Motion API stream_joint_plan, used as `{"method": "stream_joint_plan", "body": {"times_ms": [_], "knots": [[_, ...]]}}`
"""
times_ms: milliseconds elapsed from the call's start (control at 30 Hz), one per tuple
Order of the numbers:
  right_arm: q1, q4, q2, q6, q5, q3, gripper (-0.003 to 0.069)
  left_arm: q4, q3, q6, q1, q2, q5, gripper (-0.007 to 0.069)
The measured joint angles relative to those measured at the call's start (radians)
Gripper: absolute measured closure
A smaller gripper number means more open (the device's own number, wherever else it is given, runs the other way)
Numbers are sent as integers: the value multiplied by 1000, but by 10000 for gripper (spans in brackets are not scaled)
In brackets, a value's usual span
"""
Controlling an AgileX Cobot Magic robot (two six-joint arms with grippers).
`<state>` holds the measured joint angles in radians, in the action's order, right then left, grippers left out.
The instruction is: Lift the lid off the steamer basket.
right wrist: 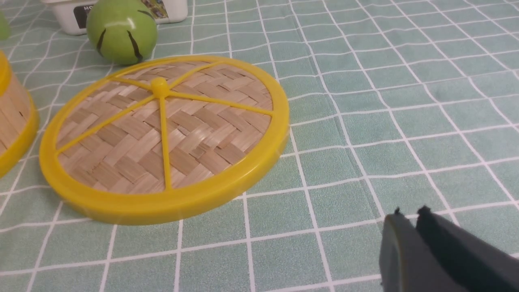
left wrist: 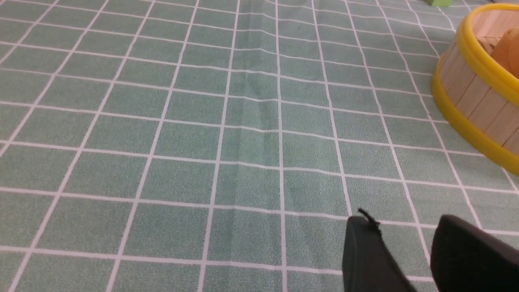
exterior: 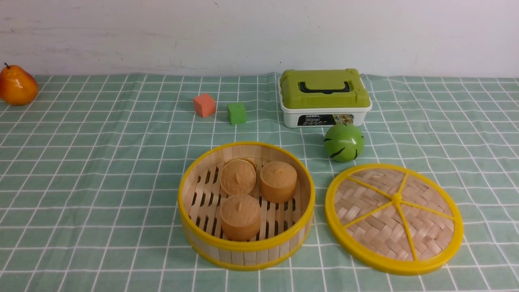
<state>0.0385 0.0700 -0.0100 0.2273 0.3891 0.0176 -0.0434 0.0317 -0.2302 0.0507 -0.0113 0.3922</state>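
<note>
From the front, the steamer basket (exterior: 246, 239) stands open on the green checked tablecloth (exterior: 101, 170), holding three tan round buns (exterior: 240, 216) on its slatted floor, with what looks like the edge of a fourth behind the rear left one. The lid (exterior: 393, 217) lies flat on the cloth just beside the basket on its right, apart from it, spokes and knob facing up. Behind the lid sits a green striped ball (exterior: 344, 142), and behind that a white box with green lid (exterior: 324, 97). An orange cube (exterior: 204, 105) and a green cube (exterior: 236, 113) lie left of the box, and an orange pear (exterior: 17, 85) rests at the far left; neither arm shows here. In the left wrist view, the left gripper (left wrist: 405, 239) hangs over bare cloth with its two dark fingers parted and nothing between them, the basket's wall (left wrist: 474, 101) well off to one side. In the right wrist view, the right gripper (right wrist: 409, 211) has its fingertips pressed together, empty, over the cloth near the lid (right wrist: 162, 138), not touching it; the ball (right wrist: 121, 30) and a corner of the box (right wrist: 170, 10) lie beyond
</note>
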Motion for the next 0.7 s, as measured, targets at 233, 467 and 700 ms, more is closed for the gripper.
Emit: {"method": "stream_joint_plan", "body": {"times_ms": [233,467,700], "knots": [[0,0,0,0,0,0,622,0,0,0,0,0,0,386],[0,-3,0,0,0,0,620,0,0,0,0,0,0,386],[0,-3,0,0,0,0,620,0,0,0,0,0,0,386]]}}
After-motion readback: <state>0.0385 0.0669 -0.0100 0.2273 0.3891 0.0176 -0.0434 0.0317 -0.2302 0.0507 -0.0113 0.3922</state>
